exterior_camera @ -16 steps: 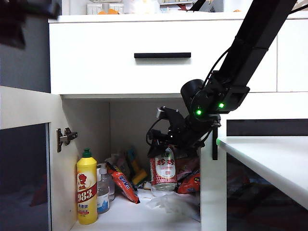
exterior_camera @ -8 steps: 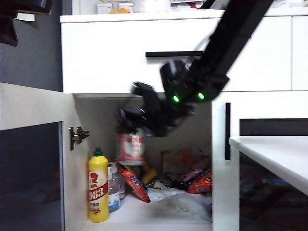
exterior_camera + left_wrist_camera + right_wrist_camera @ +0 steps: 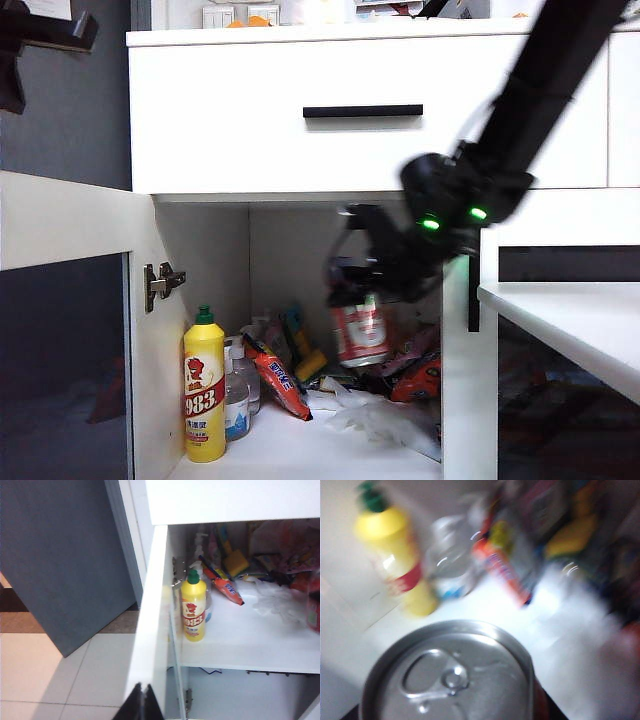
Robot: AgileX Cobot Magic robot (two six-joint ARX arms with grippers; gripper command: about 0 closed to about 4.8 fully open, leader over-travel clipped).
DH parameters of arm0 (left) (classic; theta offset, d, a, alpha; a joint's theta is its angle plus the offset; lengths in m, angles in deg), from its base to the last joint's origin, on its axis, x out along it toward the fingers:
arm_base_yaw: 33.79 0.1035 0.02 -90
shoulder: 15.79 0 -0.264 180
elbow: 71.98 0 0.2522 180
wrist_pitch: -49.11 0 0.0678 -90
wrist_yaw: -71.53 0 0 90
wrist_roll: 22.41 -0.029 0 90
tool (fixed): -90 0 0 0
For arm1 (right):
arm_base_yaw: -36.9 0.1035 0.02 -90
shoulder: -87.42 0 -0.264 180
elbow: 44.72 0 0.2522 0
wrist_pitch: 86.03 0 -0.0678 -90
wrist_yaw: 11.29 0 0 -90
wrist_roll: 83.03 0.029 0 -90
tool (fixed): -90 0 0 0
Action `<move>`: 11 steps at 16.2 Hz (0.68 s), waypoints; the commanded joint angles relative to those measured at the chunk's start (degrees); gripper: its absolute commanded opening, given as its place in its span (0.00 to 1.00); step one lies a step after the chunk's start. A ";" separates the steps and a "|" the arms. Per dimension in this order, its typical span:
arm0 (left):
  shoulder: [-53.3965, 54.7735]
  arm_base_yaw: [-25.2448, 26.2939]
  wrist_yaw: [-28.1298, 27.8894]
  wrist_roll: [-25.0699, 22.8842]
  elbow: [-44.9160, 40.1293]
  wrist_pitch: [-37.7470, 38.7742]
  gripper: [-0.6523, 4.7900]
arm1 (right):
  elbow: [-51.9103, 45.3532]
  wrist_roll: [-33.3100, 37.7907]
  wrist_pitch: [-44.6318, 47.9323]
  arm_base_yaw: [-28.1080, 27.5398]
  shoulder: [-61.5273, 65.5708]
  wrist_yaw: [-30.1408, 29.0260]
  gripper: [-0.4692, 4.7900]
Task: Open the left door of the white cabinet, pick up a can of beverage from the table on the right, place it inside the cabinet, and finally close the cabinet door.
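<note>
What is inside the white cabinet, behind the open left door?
On the white cabinet's shelf: a yellow bottle, a clear bottle, snack packets and white plastic. The right claw holds the red can inside, hiding things behind it.

A dark grey wall panel stood left of the furniture, reaching down to the floor. The floor was pale tile with thin grout lines, giving way to a brown strip beside the panel. Small items, one of them orange, sat along the top. The light was even and bright indoors.
</note>
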 commanded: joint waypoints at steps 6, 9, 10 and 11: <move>-0.07 0.00 -0.31 3.48 -0.11 1.92 0.11 | 1.03 -1.90 16.11 0.52 5.01 -5.14 0.39; -0.07 0.00 -0.31 3.89 -0.11 3.48 0.11 | 6.73 -1.81 15.19 0.55 9.55 -5.07 0.43; -0.07 0.00 -0.28 3.87 -0.11 3.50 0.11 | 8.76 -1.81 15.28 0.57 11.08 -5.07 0.43; -0.07 0.00 -0.28 3.87 -0.11 3.91 0.11 | 10.71 -1.81 15.17 0.57 12.39 -5.05 0.43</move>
